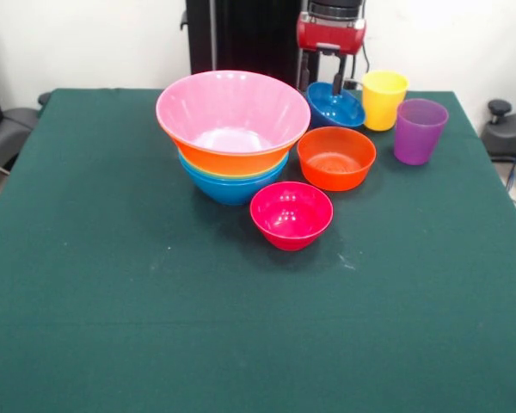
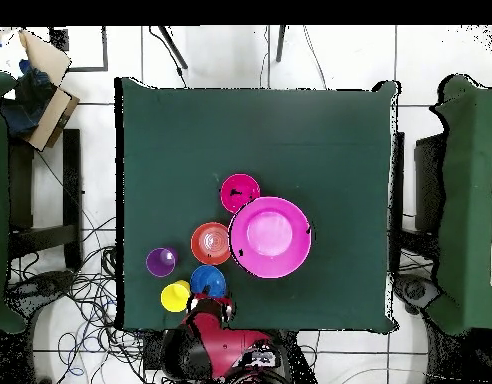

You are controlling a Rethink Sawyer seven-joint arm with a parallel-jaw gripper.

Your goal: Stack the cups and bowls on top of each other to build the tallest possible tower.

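At the desk's (image 1: 112, 284) far edge, the gripper (image 1: 336, 85) is clamped on the rim of the tilted dark blue bowl (image 1: 334, 105), just beside the yellow cup (image 1: 383, 100). The tower (image 1: 233, 131) stands nearer the desk's middle, pink bowl (image 1: 233, 112) topmost.

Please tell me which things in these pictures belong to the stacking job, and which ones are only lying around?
Belong to the job:
tower
dark blue bowl, tilted at the gripper
orange-red bowl
crimson bowl
yellow cup
purple cup

Only lying about:
cardboard box beside the table
cables on the floor
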